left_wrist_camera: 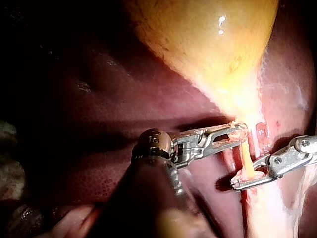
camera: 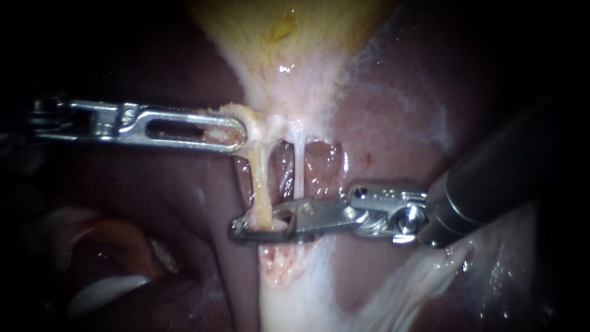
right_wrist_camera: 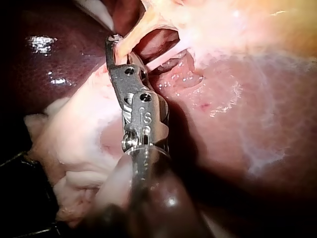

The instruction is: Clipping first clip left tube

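Endoscope, close in, faces the yellowish left tube [camera: 261,184] and the thin white tube [camera: 299,166] beside it, below the glossy yellow gallbladder [camera: 276,24]; the slim steel left instrument [camera: 236,132] enters from the left, the dark-shafted right instrument [camera: 244,229] from the right. The left wrist camera looks along its shaft from behind, farther back; the right wrist camera sits closer, behind its shaft. All three share the tubes and the dark red liver [camera: 153,197].

Yellowish left tube [camera: 260,184], taut, upright.

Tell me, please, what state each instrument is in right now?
Left instrument: shut on gallbladder tissue.
Right instrument: open around the left tube.
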Controlling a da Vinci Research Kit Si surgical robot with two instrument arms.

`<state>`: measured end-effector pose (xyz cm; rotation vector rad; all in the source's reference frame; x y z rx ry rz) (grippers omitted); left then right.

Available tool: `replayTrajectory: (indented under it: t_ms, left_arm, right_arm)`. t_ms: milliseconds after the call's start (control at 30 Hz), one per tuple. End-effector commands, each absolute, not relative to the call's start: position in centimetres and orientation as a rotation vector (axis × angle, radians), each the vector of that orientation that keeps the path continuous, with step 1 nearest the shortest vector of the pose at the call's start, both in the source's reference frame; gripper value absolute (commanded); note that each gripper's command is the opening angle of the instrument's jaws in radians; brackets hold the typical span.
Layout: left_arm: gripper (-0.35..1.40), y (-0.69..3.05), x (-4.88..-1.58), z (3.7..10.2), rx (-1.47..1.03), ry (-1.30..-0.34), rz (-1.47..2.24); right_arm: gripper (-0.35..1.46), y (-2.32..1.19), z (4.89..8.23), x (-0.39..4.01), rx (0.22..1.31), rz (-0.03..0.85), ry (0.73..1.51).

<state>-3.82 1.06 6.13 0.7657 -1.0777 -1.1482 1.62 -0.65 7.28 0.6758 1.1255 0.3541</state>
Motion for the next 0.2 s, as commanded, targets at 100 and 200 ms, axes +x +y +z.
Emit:
replayTrajectory:
  t_ms: [100, 200]
  left_arm:
    - [-0.35, 1.06, -3.82, 6.13, 0.766, -1.078, -1.148]
    - [-0.35, 1.06, -3.82, 6.13, 0.766, -1.078, -1.148]
  right_arm:
    - [-0.35, -0.66, 7.29, 1.62, 0.682, 0.350, 1.126]
    - [-0.35, -0.66, 7.29, 1.62, 0.687, 0.346, 1.127]
